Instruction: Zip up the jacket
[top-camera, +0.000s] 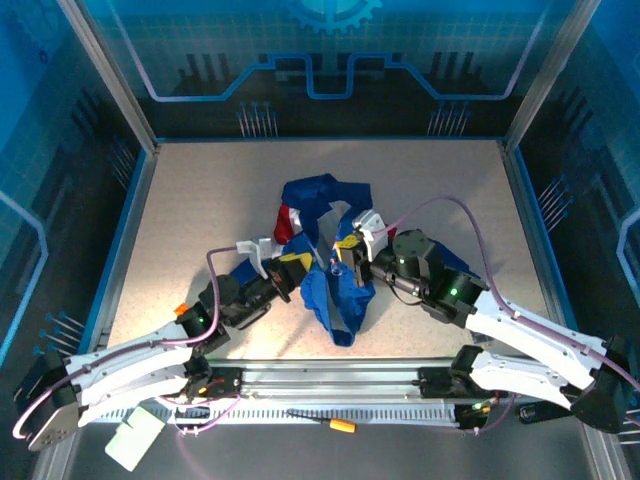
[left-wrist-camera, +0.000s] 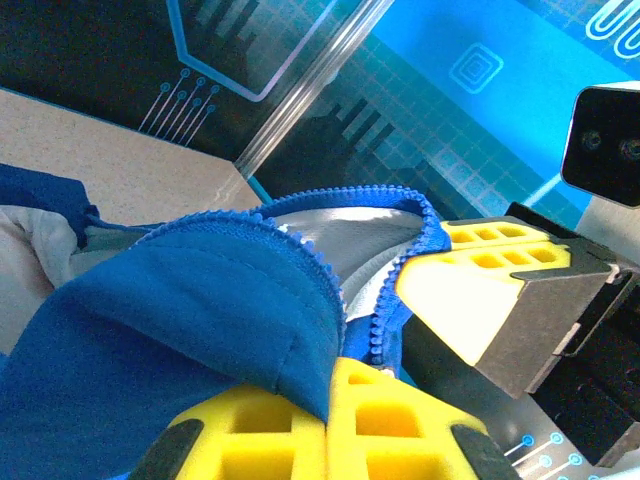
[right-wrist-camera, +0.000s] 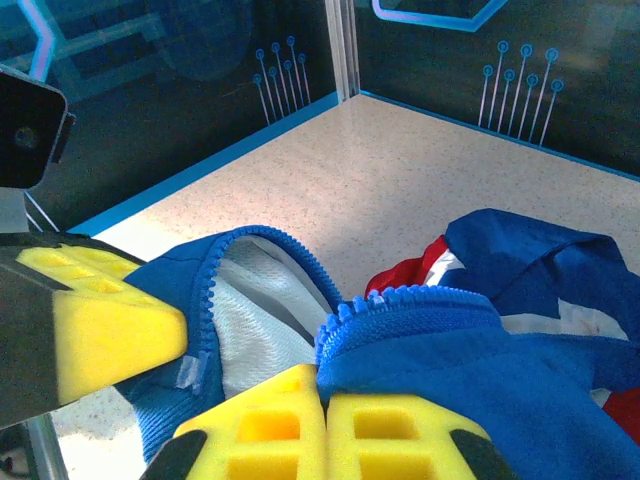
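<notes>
The jacket (top-camera: 335, 285) lies bunched at the middle of the table (top-camera: 200, 190), its lower part lifted between the arms. The left tool (top-camera: 290, 268) is closed on one blue front edge and the right tool (top-camera: 350, 245) is closed on the other. The zipper teeth (right-wrist-camera: 400, 298) of both edges face each other, close together. The paired grips probably serve to line up the two zipper halves.
</notes>
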